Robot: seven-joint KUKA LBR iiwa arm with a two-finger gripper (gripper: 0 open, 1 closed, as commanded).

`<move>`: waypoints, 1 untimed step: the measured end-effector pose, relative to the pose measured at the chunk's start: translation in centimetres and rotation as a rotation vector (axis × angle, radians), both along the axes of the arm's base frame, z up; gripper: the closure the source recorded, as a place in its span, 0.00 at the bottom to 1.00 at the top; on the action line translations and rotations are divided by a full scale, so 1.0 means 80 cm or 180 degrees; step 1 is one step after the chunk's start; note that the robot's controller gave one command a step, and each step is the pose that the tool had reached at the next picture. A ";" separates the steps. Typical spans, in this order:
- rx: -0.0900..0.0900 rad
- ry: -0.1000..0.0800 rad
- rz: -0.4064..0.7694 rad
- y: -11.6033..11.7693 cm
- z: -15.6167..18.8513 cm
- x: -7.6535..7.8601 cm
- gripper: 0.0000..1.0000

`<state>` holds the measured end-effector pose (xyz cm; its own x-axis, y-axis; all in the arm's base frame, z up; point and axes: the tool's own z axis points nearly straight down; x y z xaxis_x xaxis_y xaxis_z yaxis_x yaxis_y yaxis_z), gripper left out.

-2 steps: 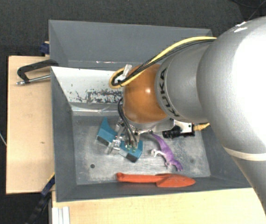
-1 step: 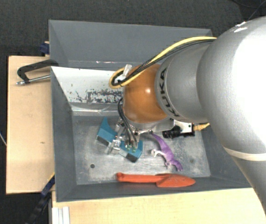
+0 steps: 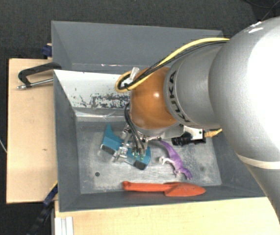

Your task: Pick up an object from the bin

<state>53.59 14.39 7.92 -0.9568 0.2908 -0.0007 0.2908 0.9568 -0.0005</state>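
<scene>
My gripper [image 3: 132, 148] hangs low in the middle of the bin, under the arm's orange cover. It is right over a teal-blue plastic thing with dark ends [image 3: 111, 142] that lies on the bin floor and stretches from the left of the gripper to just under it. Whether the gripper touches this thing I cannot tell. A purple curved plastic piece [image 3: 175, 160] lies close to the gripper's right. Nearer the bin's front wall rests a long orange-red flat tool [image 3: 164, 187].
The big grey arm covers the bin's right and back right. The sloped left wall and the back wall stand close around the floor. A small dark speck lies on the floor at the front left.
</scene>
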 end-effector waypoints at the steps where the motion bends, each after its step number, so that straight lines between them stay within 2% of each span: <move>1: -0.0003 0.0033 0.0004 0.000 0.022 -0.004 1.00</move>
<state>53.28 14.40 9.68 -0.9571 0.2897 0.0088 0.2897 0.9571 -0.0044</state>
